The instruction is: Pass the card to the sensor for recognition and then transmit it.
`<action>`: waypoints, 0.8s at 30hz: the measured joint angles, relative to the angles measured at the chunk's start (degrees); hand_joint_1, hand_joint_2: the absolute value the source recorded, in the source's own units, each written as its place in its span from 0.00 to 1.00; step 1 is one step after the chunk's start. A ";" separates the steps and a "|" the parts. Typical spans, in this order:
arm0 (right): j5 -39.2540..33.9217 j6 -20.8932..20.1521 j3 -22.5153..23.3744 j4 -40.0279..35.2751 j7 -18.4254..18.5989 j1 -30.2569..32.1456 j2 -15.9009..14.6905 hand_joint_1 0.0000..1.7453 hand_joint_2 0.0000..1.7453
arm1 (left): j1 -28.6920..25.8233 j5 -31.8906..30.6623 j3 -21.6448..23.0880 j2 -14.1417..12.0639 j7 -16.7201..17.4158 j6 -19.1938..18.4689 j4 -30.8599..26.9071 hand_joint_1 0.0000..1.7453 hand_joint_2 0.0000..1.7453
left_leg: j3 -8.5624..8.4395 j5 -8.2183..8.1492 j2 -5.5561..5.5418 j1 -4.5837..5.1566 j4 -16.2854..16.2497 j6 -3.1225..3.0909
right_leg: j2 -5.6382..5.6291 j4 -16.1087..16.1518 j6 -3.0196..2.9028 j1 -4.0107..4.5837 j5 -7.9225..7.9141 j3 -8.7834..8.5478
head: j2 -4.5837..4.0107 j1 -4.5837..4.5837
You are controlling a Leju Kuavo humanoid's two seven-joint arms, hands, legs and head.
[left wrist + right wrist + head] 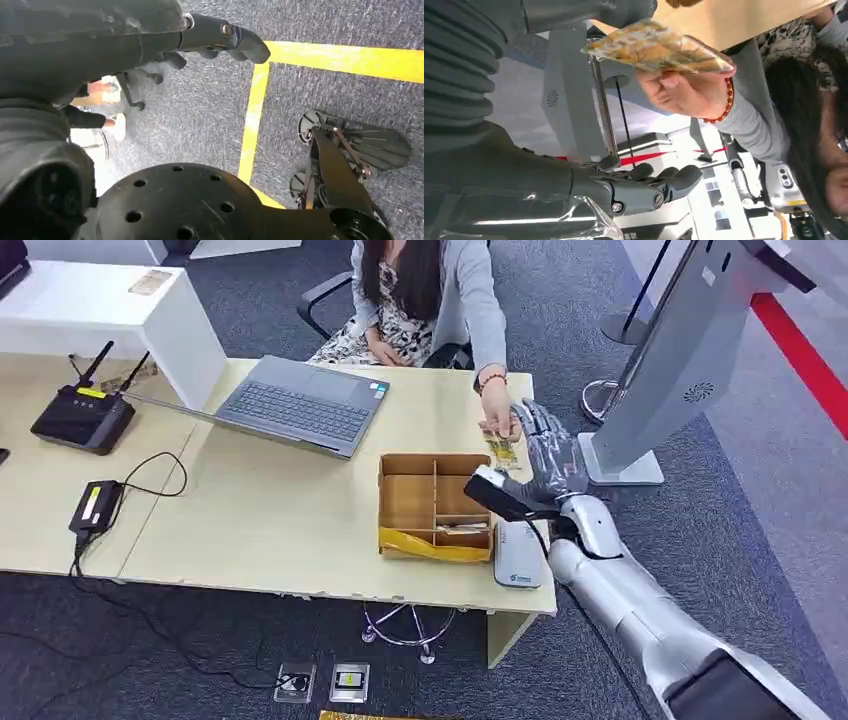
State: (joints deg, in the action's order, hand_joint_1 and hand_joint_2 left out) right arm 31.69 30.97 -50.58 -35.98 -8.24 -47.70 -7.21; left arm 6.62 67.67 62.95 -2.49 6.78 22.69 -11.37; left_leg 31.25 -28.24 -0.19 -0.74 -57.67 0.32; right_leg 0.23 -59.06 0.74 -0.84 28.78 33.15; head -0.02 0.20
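A: Where are we standing with the task?

B: It's looking like the handover stage. The card (503, 447) is held up in the air in the person's fingers, beside the robot's right hand. The white sensor (518, 555) is sitting beside the box, nearer the robot.

A: And the right hand (548, 455)?

B: It's reaching out over the table's edge, fingers spread and holding nothing, tips right by the card (contact is hard to judge). The left hand (220, 40) is hanging over the floor, fingers loosely extended, empty
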 joint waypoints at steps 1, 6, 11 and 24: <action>-0.20 0.00 -0.48 0.00 -0.02 0.00 0.00 0.00 1.00 | 0.00 -0.02 0.02 -0.02 0.02 -0.02 0.02 0.00 0.00 | 0.00 0.00 0.00 0.00 0.00 0.00 | 0.00 0.00 0.00 0.00 0.00 0.00 | 0.02 0.00; -1.31 0.33 -1.64 0.09 0.00 0.01 -0.02 0.00 1.00 | 0.00 -0.26 0.28 -0.20 -0.31 -0.20 0.02 0.00 0.00 | -0.01 0.00 0.00 0.00 0.00 0.00 | -0.05 0.01 0.00 0.00 0.00 0.03 | 0.02 0.00; -1.94 1.25 -2.20 0.11 0.20 0.31 -0.04 1.00 1.00 | 0.00 -0.72 0.46 -0.48 -1.01 -0.55 0.07 0.00 0.00 | -0.03 0.00 0.01 -0.01 0.00 0.01 | -0.07 0.00 0.00 0.01 0.00 0.04 | 0.00 0.00; -2.56 3.24 -2.42 0.55 -1.66 0.70 -0.02 1.00 1.00 | 0.00 -1.20 0.55 -0.50 -0.74 -0.44 0.17 0.00 0.00 | -0.01 -0.01 0.02 -0.01 0.00 0.01 | -0.07 0.00 0.00 0.01 0.00 0.03 | 0.00 0.00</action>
State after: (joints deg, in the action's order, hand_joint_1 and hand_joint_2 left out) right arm 29.14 34.21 -53.00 -35.43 -9.90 -47.00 -7.23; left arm 6.62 66.47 63.49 -2.99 6.03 22.25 -11.19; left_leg 31.24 -28.25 -0.17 -0.75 -57.67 0.33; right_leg 0.16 -59.06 0.74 -0.84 28.78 33.19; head -0.02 0.20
